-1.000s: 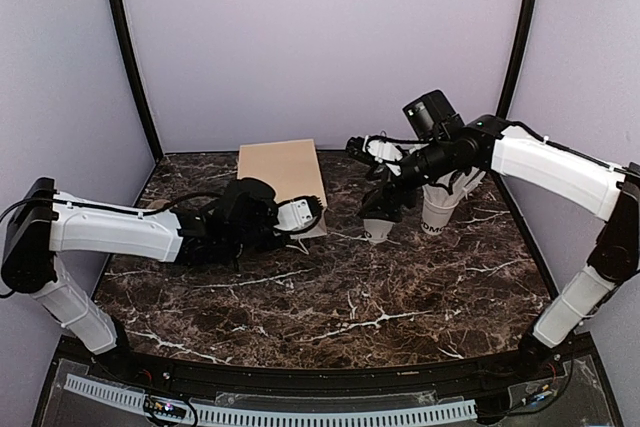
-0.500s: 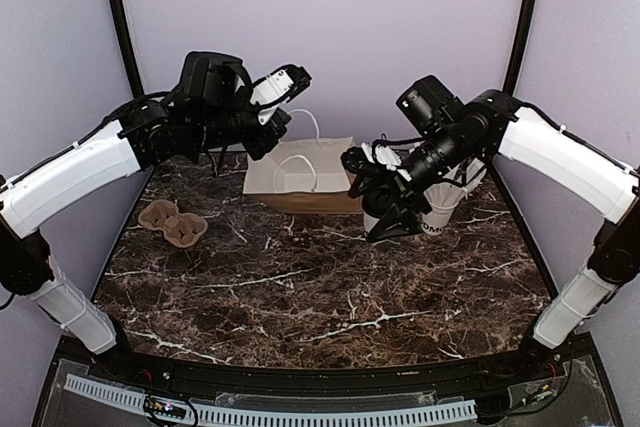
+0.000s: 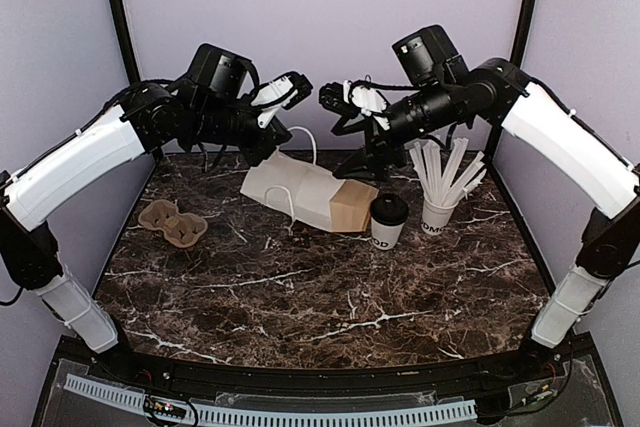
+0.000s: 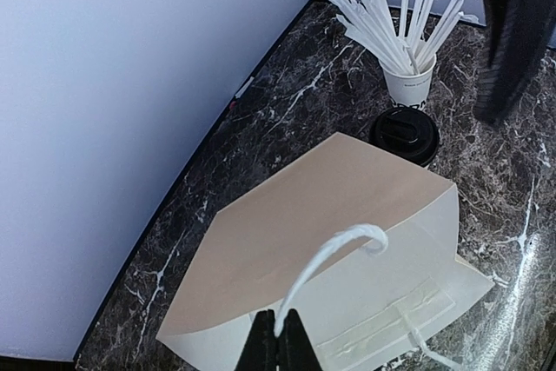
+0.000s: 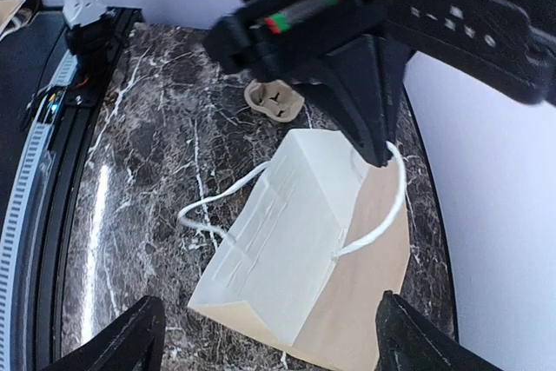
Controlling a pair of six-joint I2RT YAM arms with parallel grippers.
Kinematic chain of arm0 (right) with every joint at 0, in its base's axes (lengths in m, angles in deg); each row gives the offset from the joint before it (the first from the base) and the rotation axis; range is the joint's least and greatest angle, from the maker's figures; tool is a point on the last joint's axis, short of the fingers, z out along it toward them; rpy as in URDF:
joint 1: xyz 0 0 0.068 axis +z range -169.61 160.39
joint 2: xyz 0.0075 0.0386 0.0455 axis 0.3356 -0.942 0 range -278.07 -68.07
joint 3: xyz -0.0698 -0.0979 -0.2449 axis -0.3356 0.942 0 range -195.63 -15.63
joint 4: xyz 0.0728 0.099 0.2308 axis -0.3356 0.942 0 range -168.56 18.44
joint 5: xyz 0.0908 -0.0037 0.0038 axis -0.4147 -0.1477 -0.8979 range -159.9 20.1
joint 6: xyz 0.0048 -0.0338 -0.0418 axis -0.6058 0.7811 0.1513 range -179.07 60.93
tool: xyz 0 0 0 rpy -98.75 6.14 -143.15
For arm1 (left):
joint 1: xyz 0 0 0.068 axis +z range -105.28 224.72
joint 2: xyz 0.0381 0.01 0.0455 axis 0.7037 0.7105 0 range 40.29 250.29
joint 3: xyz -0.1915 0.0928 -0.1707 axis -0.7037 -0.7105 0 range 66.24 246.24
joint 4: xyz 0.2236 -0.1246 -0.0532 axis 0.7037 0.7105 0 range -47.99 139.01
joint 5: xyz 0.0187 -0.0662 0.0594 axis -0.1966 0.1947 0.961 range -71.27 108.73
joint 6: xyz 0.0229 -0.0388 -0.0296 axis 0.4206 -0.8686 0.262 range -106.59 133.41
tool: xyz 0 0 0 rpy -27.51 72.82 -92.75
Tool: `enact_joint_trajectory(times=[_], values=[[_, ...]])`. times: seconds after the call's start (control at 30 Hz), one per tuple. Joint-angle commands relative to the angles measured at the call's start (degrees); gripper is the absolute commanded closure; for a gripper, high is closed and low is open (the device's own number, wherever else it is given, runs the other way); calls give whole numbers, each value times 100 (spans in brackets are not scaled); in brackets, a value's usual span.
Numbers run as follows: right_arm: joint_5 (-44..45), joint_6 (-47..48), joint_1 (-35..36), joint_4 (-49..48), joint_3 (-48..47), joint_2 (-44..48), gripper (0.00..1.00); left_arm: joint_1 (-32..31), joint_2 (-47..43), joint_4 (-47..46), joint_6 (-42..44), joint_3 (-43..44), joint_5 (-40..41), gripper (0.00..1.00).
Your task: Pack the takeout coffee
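The takeout coffee (image 3: 388, 220), a white cup with a black lid, stands on the table by the bag's brown base; its lid shows in the left wrist view (image 4: 404, 133). The white paper bag (image 3: 300, 192) leans tilted, its mouth towards the back left. My left gripper (image 3: 298, 84) is raised above the bag and shut on its white string handle (image 4: 326, 258). The fingers (image 4: 263, 345) pinch the string. My right gripper (image 3: 340, 132) hovers open and empty above the bag's right end. The right wrist view shows the bag (image 5: 287, 241) from above.
A white cup of wrapped straws (image 3: 440, 202) stands right of the coffee and shows in the left wrist view (image 4: 408, 82). A brown cardboard cup carrier (image 3: 172, 223) lies at the left, also in the right wrist view (image 5: 274, 100). The purple back wall is close behind.
The right gripper has let go of the coffee cup and risen above the bag; the cup now stands on the table. The left gripper holds the handle high and the bag has tilted and shifted right.
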Motion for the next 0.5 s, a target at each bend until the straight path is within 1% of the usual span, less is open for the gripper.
enact_joint_trajectory(times=[0.0,0.1,0.3,0.47], values=[[611,-981,64,-645,17,-243,16,28,-120,305,-407,181,-38,100],[649,-970,153,-556,52,-396,17,25,-222,295,-584,156,-131,100],[1431,-909,360,-688,0,-687,22,25,-456,156,-792,7,-341,100],[1739,-954,367,-927,60,-846,34,27,-686,-163,-1004,-364,-460,100]])
